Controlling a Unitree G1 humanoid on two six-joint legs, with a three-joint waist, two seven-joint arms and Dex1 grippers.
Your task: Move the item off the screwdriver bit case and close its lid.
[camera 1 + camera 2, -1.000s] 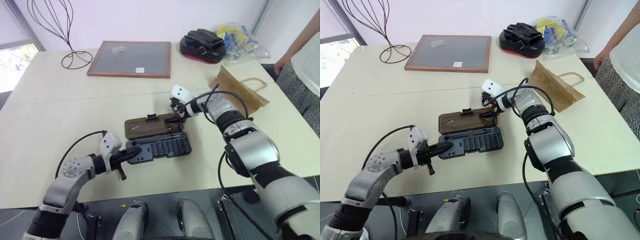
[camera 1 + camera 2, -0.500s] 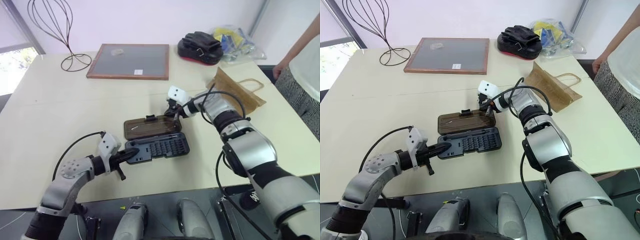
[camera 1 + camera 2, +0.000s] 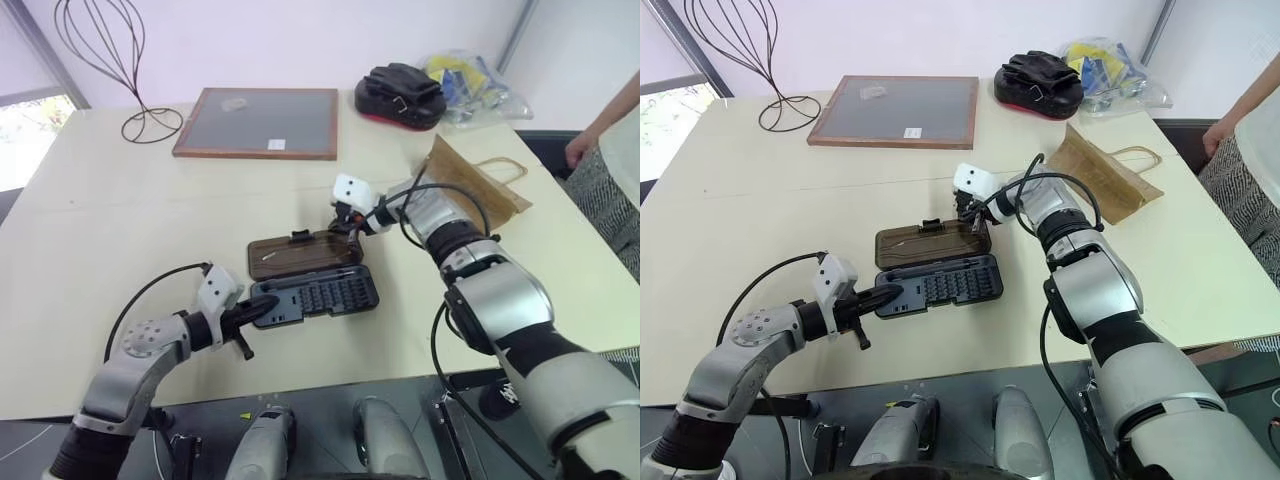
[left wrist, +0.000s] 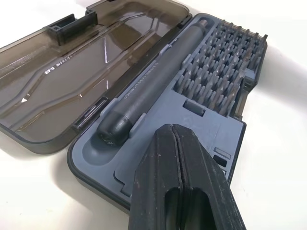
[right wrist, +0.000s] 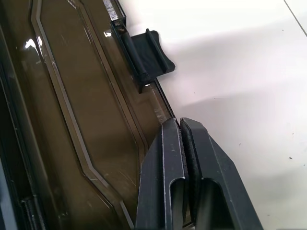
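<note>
The screwdriver bit case (image 3: 315,295) lies open mid-table, its dark tray holding rows of bits and a driver handle (image 4: 158,81). The smoky-brown lid (image 3: 300,253) lies flat behind the tray, its black latch (image 5: 148,52) on the far edge. The item, a brown paper bag (image 3: 470,185), rests on the table to the right, apart from the case. My left gripper (image 3: 262,310) is shut, with its tip over the tray's left end (image 4: 175,132). My right gripper (image 3: 347,226) is shut, its tip at the lid's far right edge (image 5: 180,123); nothing shows between its fingers.
A wood-framed grey board (image 3: 258,122) lies at the back. A black pouch on a red base (image 3: 405,82) and a clear plastic bag (image 3: 470,80) sit at the back right, a wire shape (image 3: 110,60) at the back left. A person (image 3: 615,130) stands at the right edge.
My right gripper has turned a little at the lid's far right edge. The left arm and the case have kept still. The person's hand has shifted at the right.
</note>
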